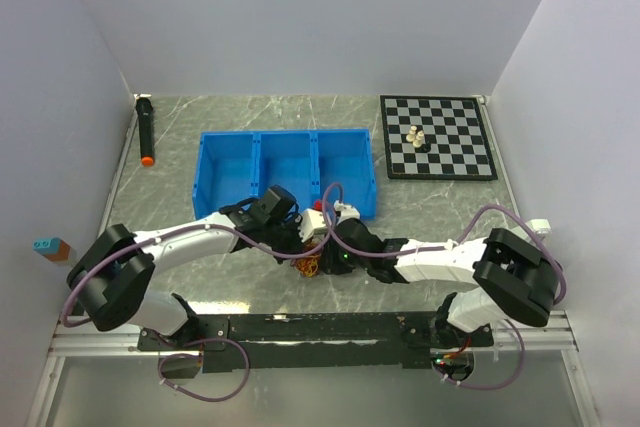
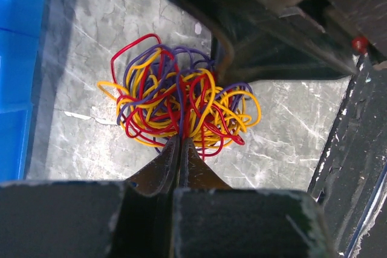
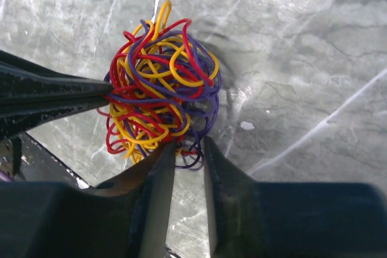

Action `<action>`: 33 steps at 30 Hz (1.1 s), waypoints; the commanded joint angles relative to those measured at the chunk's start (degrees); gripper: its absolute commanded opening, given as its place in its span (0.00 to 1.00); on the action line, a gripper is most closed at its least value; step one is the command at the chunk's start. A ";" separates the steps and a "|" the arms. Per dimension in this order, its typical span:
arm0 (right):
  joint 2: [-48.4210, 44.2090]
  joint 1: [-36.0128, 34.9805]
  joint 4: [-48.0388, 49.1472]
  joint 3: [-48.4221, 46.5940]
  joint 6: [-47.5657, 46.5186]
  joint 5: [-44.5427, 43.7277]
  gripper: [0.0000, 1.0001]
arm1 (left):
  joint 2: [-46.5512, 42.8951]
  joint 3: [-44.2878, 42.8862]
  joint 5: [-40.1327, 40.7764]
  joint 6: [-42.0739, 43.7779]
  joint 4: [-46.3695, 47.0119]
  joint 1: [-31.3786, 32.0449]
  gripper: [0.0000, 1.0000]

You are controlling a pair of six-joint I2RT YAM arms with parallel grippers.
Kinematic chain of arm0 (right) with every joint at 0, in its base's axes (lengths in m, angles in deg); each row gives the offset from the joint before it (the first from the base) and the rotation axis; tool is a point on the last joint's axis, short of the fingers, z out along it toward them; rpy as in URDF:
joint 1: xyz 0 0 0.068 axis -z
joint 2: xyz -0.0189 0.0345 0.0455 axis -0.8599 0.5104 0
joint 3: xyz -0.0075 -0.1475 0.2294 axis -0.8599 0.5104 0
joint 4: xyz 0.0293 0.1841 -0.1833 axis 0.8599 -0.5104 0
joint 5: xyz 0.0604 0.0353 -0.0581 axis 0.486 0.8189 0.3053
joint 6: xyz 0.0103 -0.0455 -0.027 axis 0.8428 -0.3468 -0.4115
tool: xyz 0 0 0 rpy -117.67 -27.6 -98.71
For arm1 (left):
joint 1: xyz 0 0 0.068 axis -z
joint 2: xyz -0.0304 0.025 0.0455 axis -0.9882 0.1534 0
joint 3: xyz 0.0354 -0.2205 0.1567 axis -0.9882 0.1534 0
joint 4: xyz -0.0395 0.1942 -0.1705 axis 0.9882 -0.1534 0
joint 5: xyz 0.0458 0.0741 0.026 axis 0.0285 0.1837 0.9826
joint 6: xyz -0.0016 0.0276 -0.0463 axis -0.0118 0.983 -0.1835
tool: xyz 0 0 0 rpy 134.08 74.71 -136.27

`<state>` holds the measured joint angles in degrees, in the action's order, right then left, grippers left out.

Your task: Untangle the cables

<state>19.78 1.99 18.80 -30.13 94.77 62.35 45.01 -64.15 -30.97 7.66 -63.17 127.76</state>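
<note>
Top external view: the cables [image 1: 310, 265] lie as 1 small tangle on the marbled tabletop [image 1: 450, 217], squeezed between the 2 sets of jaws, which meet over them from opposite sides. Just beyond both jaws runs the front wall of a blue 3-compartment bin [image 1: 204, 177]; a chessboard [image 1: 450, 152] sits well apart, beyond and outboard of the right jaws, with bare tabletop between.

Left wrist view: the left jaws are clenched, tips pressed together on strands at the tangle's [image 2: 181, 98] nearest edge. Bare tabletop surrounds the tangle except where the right arm crowds its far side.

Right wrist view: the right jaws stand released, a narrow gap between the tips, with a purple loop of the tangle [image 3: 160, 98] lying in their mouth. The tangle is roughly round, with no clear long axis; 1 yellow loop pokes straight away from these jaws.
</note>
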 commanded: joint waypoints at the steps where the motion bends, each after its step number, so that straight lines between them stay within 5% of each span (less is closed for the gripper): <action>1: 1.01 0.37 3.69 -2.06 0.00 -0.68 0.18 | -1.53 0.59 -0.52 -0.76 0.18 0.35 0.01; 4: -0.13 0.37 3.44 -1.45 0.09 -1.03 0.00 | -2.06 0.50 0.44 -0.58 -0.52 0.35 0.01; 20: -13.14 -1.30 -12.20 4.36 2.99 -7.71 0.00 | -24.99 -3.98 0.00 9.35 -25.65 -16.53 0.01; 27: -14.02 -2.18 -23.28 1.63 7.21 -13.51 0.00 | -31.67 -5.03 4.39 9.18 -29.79 -16.79 0.01; 33: -14.46 -2.79 -26.71 1.81 9.58 -14.74 0.00 | -37.12 -11.00 16.77 7.33 -25.06 -20.39 0.01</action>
<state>6.51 0.02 -2.32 -26.40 101.81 50.88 11.46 -68.77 -24.09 15.40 -91.96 109.91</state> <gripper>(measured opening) 0.010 0.020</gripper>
